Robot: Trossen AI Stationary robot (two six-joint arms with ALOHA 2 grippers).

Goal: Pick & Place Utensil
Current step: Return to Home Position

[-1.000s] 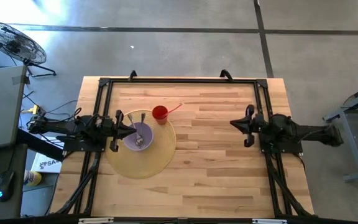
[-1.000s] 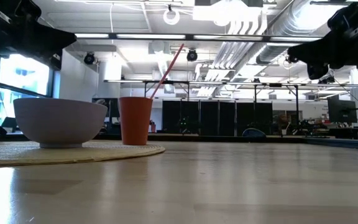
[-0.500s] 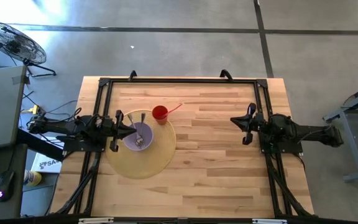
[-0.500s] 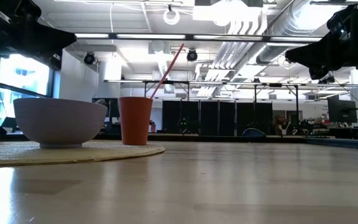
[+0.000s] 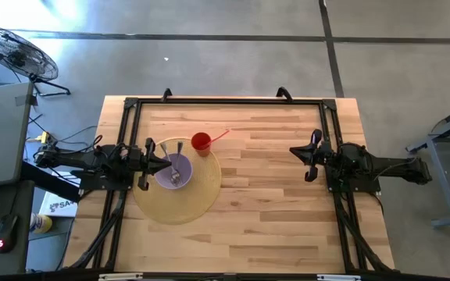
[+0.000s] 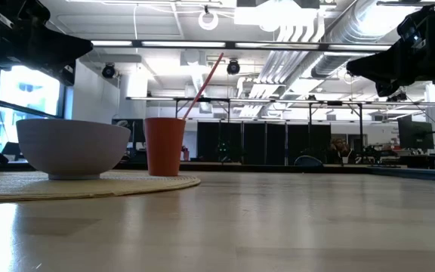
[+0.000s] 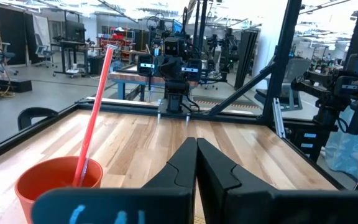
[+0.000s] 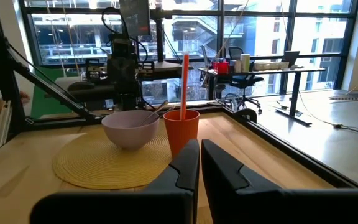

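Observation:
A lilac bowl [image 5: 176, 170] stands on a round woven mat [image 5: 180, 199] at the table's left. Metal utensils [image 5: 176, 178] lie in it, with their handles [image 5: 180, 146] leaning on its far rim. A red cup [image 5: 201, 142] with a red straw [image 7: 94, 118] stands just beyond the bowl, at the mat's far edge. My left gripper [image 5: 168, 162] hovers shut above the bowl's left rim, pointing level toward the right. My right gripper [image 5: 292, 151] hangs shut in the air at the table's right, pointing left at the bowl [image 8: 130, 127] and cup [image 8: 181, 129].
A black frame [image 5: 225, 101] runs along the table's far, left and right edges. Bare wood [image 5: 256, 187] lies between the mat and my right arm. A fan [image 5: 14, 51] and a desk stand off the table at the left.

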